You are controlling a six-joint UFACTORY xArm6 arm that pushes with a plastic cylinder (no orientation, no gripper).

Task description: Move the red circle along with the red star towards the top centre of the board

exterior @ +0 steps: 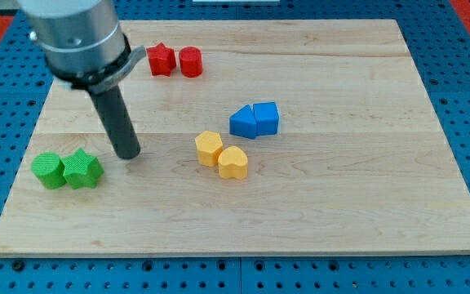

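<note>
The red star [161, 59] and the red circle [190, 61] sit side by side, touching, near the view's top left of the wooden board [341, 204]. The star is on the left. My tip [128, 154] is on the board well below and to the left of them, just up and right of the green star [82, 169]. It touches no block.
A green circle [49, 170] touches the green star at the view's left. Two blue blocks [243, 122] [266, 118] sit together at the centre. A yellow hexagon [209, 148] and a yellow heart [233, 162] sit just below them.
</note>
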